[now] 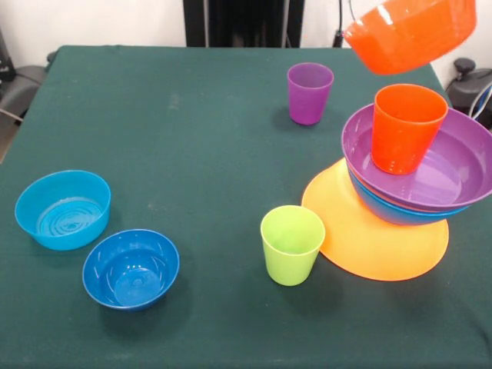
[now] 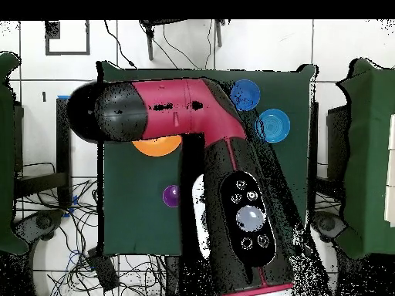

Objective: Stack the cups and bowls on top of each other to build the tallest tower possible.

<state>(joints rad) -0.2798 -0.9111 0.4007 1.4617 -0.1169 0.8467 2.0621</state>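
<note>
The tower stands at the right of the front view. Its base is the wide orange-yellow plate (image 1: 377, 238) (image 2: 158, 146). On that lie a blue bowl (image 1: 392, 211) and a purple bowl (image 1: 453, 165), both level. An orange cup (image 1: 403, 127) stands upright inside the purple bowl. A small orange bowl (image 1: 411, 32) hangs tilted in the air just above the orange cup. It is held from above, and the top edge cuts off the gripper on it. A purple cup (image 1: 310, 92) (image 2: 170, 196) and a lime green cup (image 1: 292, 244) stand loose on the table.
A straight-sided light blue bowl (image 1: 63, 209) (image 2: 273, 125) and a dark blue bowl (image 1: 131, 267) (image 2: 245, 94) sit upright at the front view's left. In the overhead view the red and black arm (image 2: 193, 108) covers the tower. The table is covered in green cloth (image 1: 177, 138).
</note>
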